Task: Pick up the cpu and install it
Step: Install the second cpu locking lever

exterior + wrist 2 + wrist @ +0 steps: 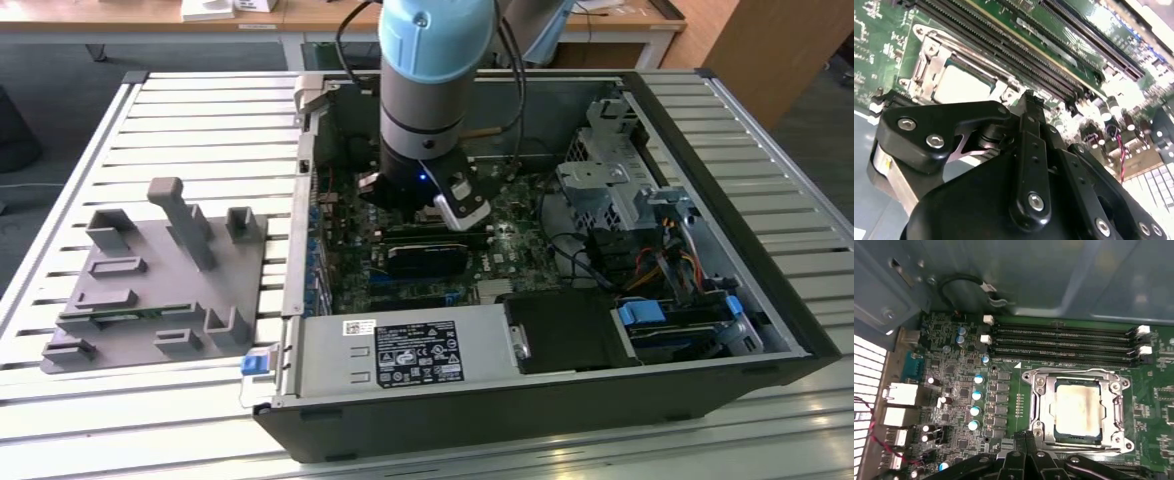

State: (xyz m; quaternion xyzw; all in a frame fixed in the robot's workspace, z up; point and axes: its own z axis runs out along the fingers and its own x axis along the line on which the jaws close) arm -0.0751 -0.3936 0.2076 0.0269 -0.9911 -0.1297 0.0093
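The cpu (pixel 1077 410) lies flat inside the metal socket frame (pixel 1040 405) on the green motherboard, its pale silver top facing up; in the second wrist view the cpu (pixel 961 84) sits in the same frame. My gripper (pixel 1024 436) hangs just above the board, beside the socket's edge, apart from the chip. Its black fingers (pixel 1027 107) are pressed together with nothing between them. In the exterior view the arm (pixel 424 120) reaches straight down into the open computer case (pixel 747 330).
Black memory slots (pixel 1064 342) run along the board beside the socket, and capacitors (pixel 977 396) stand on its other side. A power supply (pixel 400 352), a drive cage (pixel 617 190) and cables crowd the case. A grey fixture board (pixel 147 280) lies at the exterior view's left.
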